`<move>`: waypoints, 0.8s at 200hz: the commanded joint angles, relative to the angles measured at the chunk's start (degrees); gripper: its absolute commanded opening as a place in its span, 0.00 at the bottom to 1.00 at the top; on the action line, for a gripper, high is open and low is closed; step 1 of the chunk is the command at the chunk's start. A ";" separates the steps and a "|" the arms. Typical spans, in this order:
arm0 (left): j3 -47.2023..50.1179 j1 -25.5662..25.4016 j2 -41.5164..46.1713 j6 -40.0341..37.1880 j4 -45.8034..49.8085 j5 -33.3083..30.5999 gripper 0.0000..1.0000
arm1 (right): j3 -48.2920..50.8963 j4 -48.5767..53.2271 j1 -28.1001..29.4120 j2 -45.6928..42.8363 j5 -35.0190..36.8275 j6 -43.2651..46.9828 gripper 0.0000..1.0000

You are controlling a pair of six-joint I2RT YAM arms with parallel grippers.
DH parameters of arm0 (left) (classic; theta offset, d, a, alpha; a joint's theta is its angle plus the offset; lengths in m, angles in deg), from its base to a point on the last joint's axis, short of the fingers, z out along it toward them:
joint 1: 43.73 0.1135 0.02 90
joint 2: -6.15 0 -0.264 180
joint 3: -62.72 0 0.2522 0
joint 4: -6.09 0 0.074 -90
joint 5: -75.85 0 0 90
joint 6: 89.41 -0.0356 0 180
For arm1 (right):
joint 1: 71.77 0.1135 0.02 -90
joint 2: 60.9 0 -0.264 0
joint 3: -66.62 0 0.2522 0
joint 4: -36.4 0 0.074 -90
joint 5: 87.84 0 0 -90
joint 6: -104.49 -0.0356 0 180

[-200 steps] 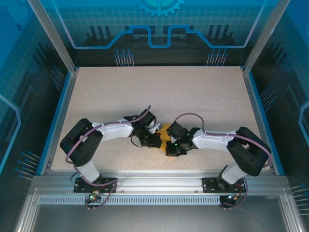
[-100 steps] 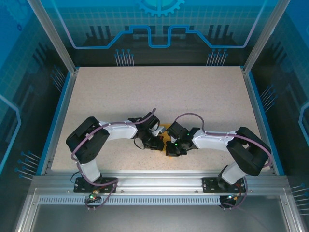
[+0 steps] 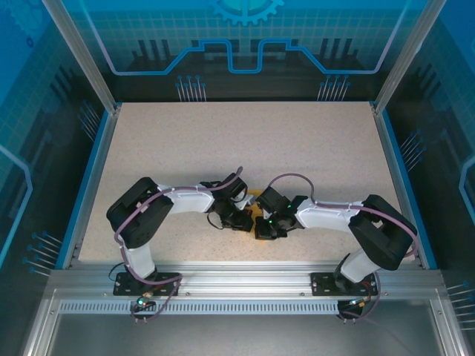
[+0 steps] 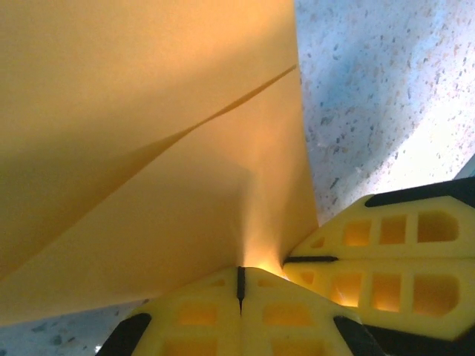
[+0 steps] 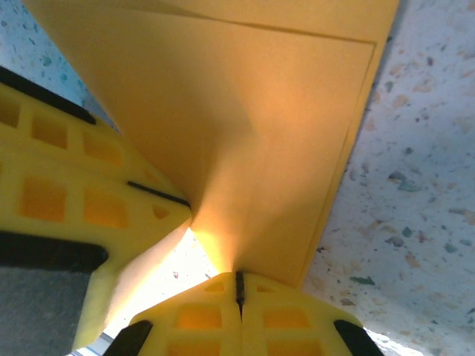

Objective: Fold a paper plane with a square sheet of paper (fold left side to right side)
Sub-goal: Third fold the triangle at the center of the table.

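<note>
The orange paper [image 3: 254, 199] is near the front middle of the table [image 3: 260, 141], between the two arms. The left gripper [image 4: 240, 271] is squeezed tight on its edge, and the right gripper [image 5: 239, 276] pinches it close beside. I think two grips stop the sheet slipping, so it bends along one neat line.

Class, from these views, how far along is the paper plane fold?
Done: the thin bright orange paper sheet shows a diagonal crease and layered edges. In hand: the left gripper and right gripper both pinch it shut, side by side. Left: no narrow pointed dart yet, so more folding likely remains.
</note>
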 commanded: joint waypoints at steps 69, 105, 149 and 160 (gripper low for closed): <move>-1.75 -0.07 0.18 -4.14 5.19 -9.07 0.00 | 2.55 9.00 -0.27 2.91 2.10 1.04 0.00; -1.50 1.99 1.03 -4.18 5.48 -9.90 0.00 | 2.85 8.71 -0.26 2.90 1.76 1.06 0.00; -1.31 5.16 2.27 -5.03 5.48 -10.16 0.00 | 3.18 8.50 -0.29 2.99 1.35 0.96 0.00; -1.39 5.92 2.27 -5.54 6.04 -10.53 0.00 | 3.18 8.55 -0.26 2.92 1.34 0.93 0.00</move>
